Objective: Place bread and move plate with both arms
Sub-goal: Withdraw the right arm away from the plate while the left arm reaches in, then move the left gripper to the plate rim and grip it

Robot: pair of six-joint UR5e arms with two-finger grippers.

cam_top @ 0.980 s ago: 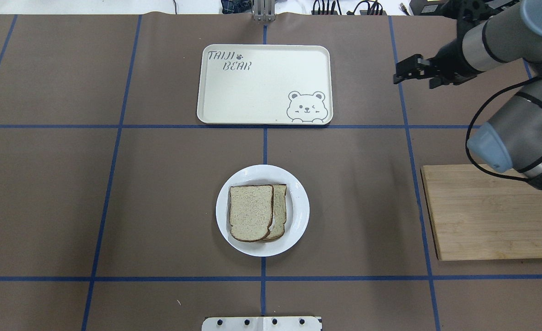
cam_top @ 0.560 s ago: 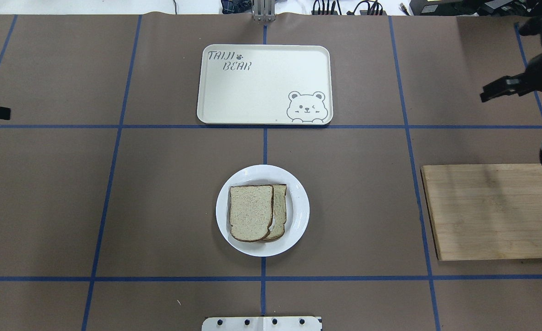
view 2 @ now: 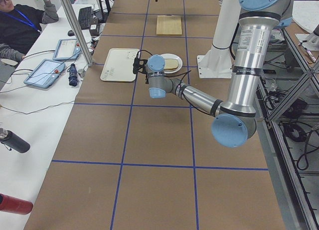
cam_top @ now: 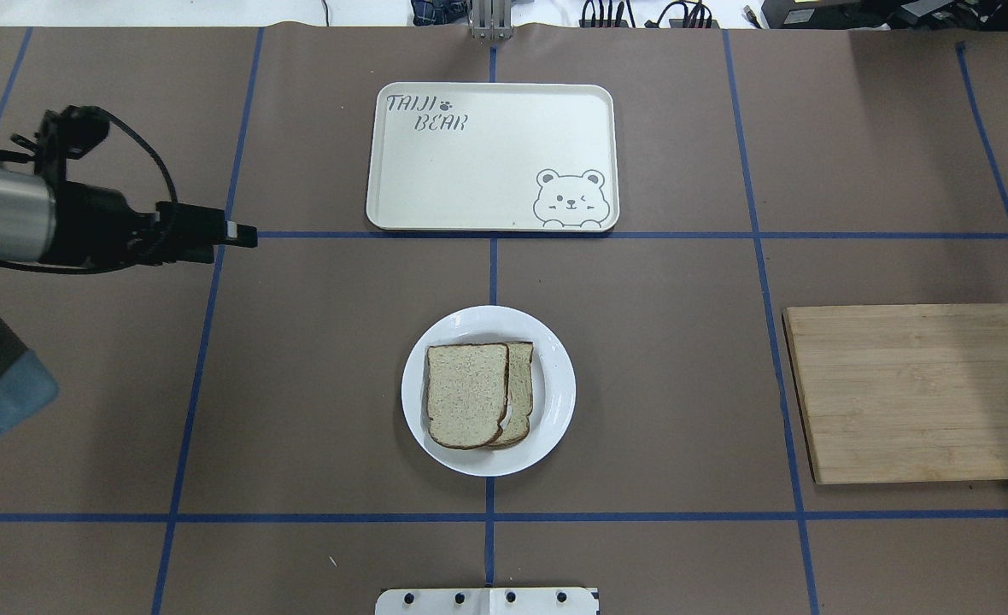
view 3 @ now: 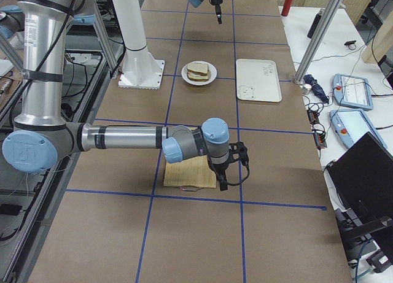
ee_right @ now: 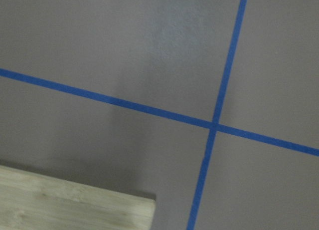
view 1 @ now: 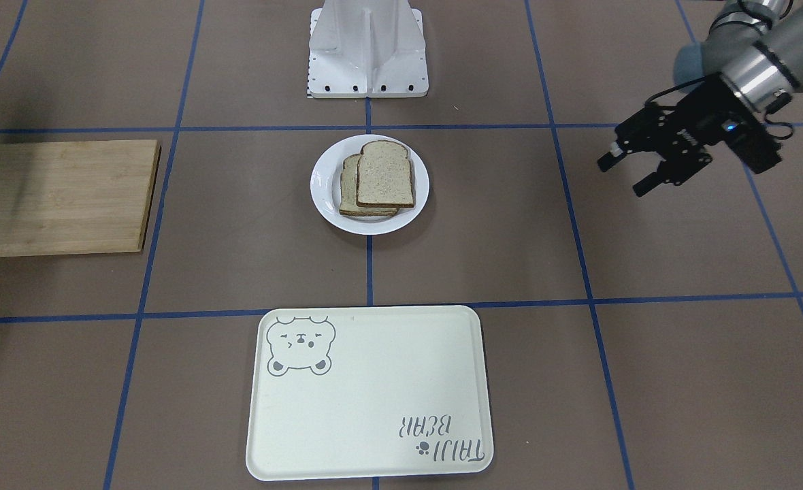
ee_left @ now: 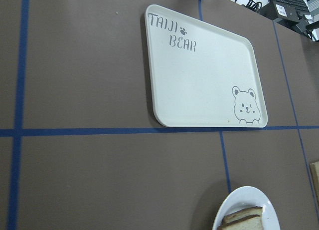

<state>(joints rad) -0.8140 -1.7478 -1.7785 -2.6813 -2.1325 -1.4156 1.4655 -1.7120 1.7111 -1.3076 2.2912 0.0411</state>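
On the brown counter [cam_top: 299, 384], closest to the robot's base, the round white plate [cam_top: 558, 401] sits on the centre tape line. The plain bread [cam_top: 466, 395] lies on it, on top of a second slice that peeks out to one side. A second ago the right arm reached over the far right of the counter. It has now pulled out of the overhead view. Only the two side cameras show the right fingers [view 3: 219, 177], pointing down by the end of the wooden cutting board [cam_top: 914, 393]. From those views alone, whether they are apart or together cannot be told. Farther out, the left arm [cam_top: 8, 224] has swung in from the left edge, where only a black tip showed a moment before. The left fingers [view 1: 609, 158] are spread apart and hold nothing. They hover above the counter, well apart from the plate and pointing toward the middle. Farthest away, the cream bear tray [cam_top: 487, 154] has not moved. The bread placement looks done. The arms appear to be trading roles, so the left arm reaching for the plate alone is likely next, and neither arm touches the plate yet.
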